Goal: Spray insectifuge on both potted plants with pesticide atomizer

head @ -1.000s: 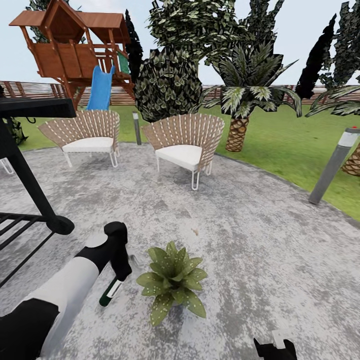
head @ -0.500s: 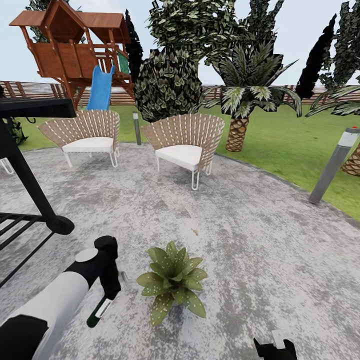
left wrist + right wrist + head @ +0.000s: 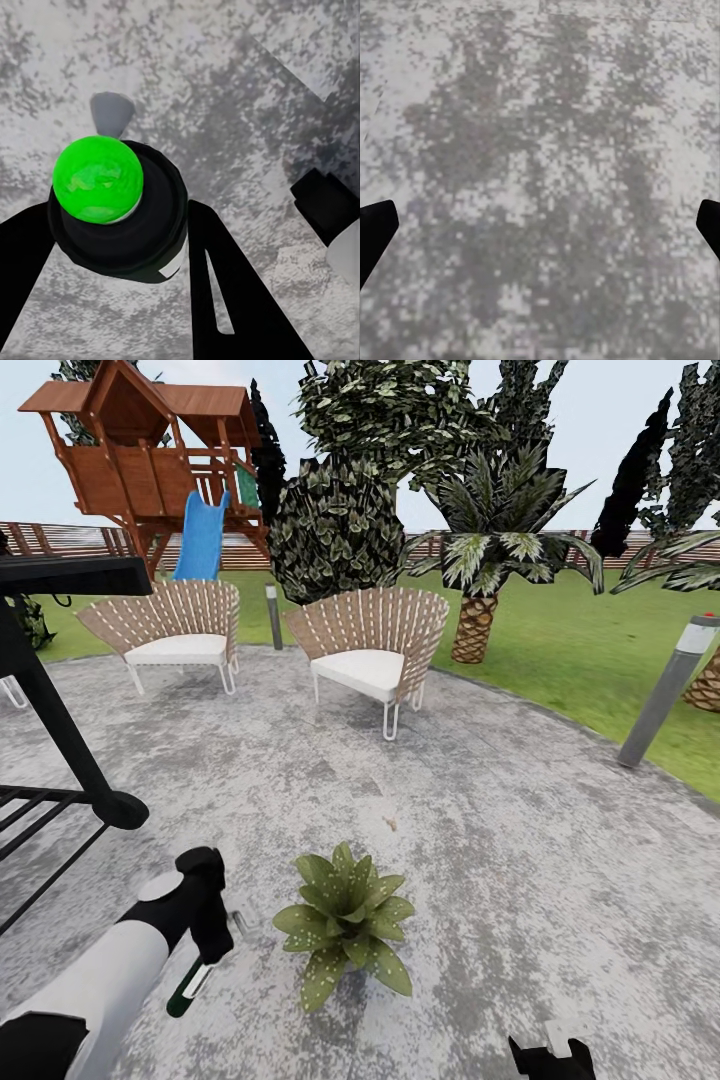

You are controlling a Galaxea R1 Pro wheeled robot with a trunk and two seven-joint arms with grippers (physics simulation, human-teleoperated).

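- One potted plant (image 3: 345, 925) sat on the grey patio (image 3: 520, 860), just beside the left gripper (image 3: 205, 965) on its inboard side; a second plant could not be located.
- Left gripper was clenched on the pesticide atomizer (image 3: 185, 988). In the left wrist view the bottle (image 3: 116, 214) sat between the two dark fingers (image 3: 225, 292), seen end-on, with a bright green disc at the near end.
- In the head view the bottle hung tilted below the claw, apart from the leaves.
- Right gripper (image 3: 548, 1055) sat low at the frame edge; its fingertips (image 3: 375, 229) stood wide apart over bare paving, released, holding nothing.
- Step judged in hand: pickup done, spraying of this plant under way or about to begin.
- Next move, as judged: aim the nozzle at the rosette and sweep across every leaf. Nozzle heading could not be read here.
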